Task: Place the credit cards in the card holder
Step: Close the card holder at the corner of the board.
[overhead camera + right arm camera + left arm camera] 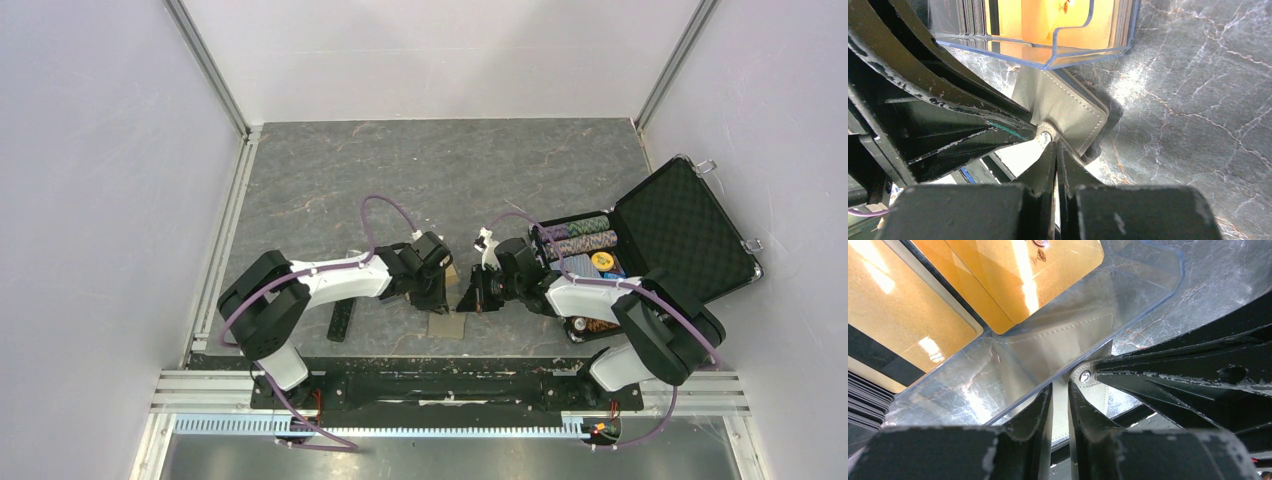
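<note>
The grey-tan card holder (447,326) lies open on the table between the two arms, one flap lifted. My left gripper (437,290) is nearly shut at a grey-tan flap of the card holder (1096,394); its fingertips (1060,390) are slightly apart. My right gripper (475,292) is shut on the holder's stitched tab (1063,105) beside the metal snap; its fingertips (1055,150) meet there. Two orange-gold cards (1023,275) (893,315) sit in a clear plastic tray (1128,295) just beyond the holder, also in the right wrist view (1023,25). I cannot make out the black card for certain.
An open black metal-edged chip case (690,230) with rows of striped poker chips (585,235) stands at the right. A long black bar (341,320) lies near the left arm's base. Walls close in the dark marbled table on three sides.
</note>
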You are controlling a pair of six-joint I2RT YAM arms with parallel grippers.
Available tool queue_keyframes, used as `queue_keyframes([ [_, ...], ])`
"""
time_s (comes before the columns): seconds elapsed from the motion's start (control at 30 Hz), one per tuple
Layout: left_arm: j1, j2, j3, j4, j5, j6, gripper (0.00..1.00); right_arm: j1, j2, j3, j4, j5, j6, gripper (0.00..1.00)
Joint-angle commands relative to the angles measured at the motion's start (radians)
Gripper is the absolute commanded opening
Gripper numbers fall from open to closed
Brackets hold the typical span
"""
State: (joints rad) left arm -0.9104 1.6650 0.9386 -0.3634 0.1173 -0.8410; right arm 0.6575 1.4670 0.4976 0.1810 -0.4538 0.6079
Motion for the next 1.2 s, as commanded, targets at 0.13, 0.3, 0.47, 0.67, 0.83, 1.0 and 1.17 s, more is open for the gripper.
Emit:
queue_keyframes([
  [0.13, -0.007, -0.008, -0.029, 0.184, 0.061, -0.043, 0.27, 0.010, -0.014, 0.012, -0.026, 0.032, -0.025, 0.00],
  [0.3, -0.005, -0.037, -0.054, 0.217, 0.058, -0.056, 0.27, 0.009, -0.016, 0.010, -0.028, 0.032, -0.026, 0.00],
  [0.47, -0.004, -0.049, -0.082, 0.276, 0.080, -0.070, 0.27, 0.010, -0.021, 0.007, -0.032, 0.034, -0.028, 0.00],
  [0.67, 0.001, -0.025, -0.077, 0.254, 0.075, -0.073, 0.24, 0.010, -0.022, 0.006, -0.033, 0.034, -0.030, 0.00],
  [0.83, 0.001, -0.029, -0.052, 0.167, 0.021, -0.056, 0.02, 0.009, -0.026, 0.007, -0.037, 0.037, -0.032, 0.00],
  [1.0, -0.001, -0.046, -0.022, 0.100, -0.010, -0.028, 0.02, 0.010, -0.028, 0.013, -0.041, 0.037, -0.032, 0.00],
  [1.17, -0.004, -0.056, -0.019, 0.092, 0.006, -0.039, 0.02, 0.010, -0.051, 0.018, -0.044, 0.041, -0.036, 0.00],
])
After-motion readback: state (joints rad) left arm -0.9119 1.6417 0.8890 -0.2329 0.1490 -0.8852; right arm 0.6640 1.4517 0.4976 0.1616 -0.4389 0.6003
